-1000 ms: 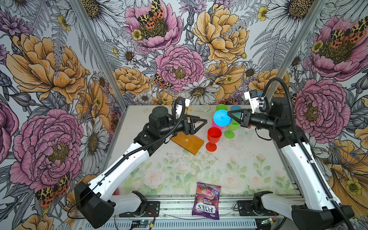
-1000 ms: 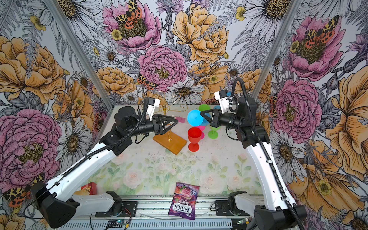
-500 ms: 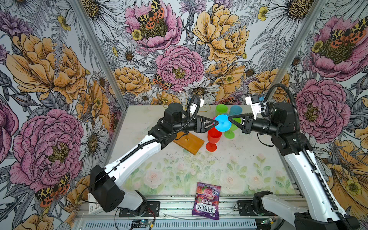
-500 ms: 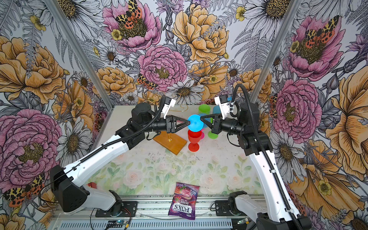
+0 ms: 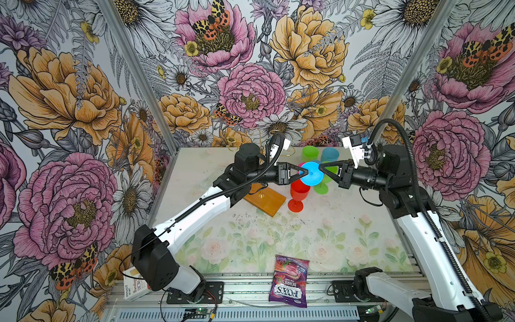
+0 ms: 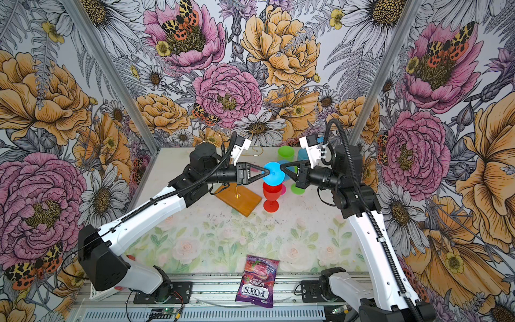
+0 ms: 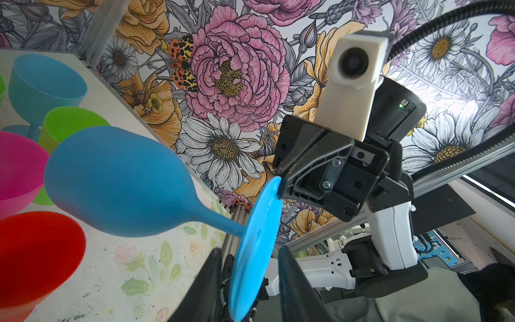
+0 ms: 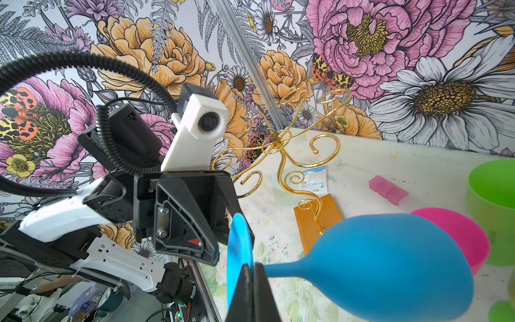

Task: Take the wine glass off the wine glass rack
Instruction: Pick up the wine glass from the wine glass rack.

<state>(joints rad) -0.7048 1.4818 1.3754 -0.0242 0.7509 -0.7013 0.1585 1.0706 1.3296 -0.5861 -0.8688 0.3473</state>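
Note:
A blue wine glass [image 5: 312, 174] [image 6: 274, 174] hangs in the air on its side, off the rack, with its bowl [image 7: 119, 181] [image 8: 390, 264] over the table. My right gripper [image 5: 320, 167] [image 6: 281, 167] [image 8: 250, 264] is shut on one edge of its round foot. My left gripper [image 5: 302, 172] [image 6: 266, 172] [image 7: 248, 251] straddles the opposite edge of the foot, jaws narrow with a gap on each side. The wine glass rack [image 8: 278, 145] stands behind with bare gold scrolls. Its wooden base [image 5: 264, 199] [image 6: 239, 200] lies under the left arm.
A red glass [image 5: 299, 192] stands just below the held glass. Green glasses [image 5: 310, 153] [image 5: 320, 188], a blue one [image 5: 330, 154] and a pink one [image 8: 459, 237] cluster behind. A candy bag [image 5: 289, 281] lies at the front edge; a white packet [image 8: 315, 179] and pink block [image 8: 387, 189] lie near the rack.
My left arm has reached right, up to the glass's foot, and its jaws have narrowed around the foot's edge. The right gripper has kept hold of the glass, shifting little.

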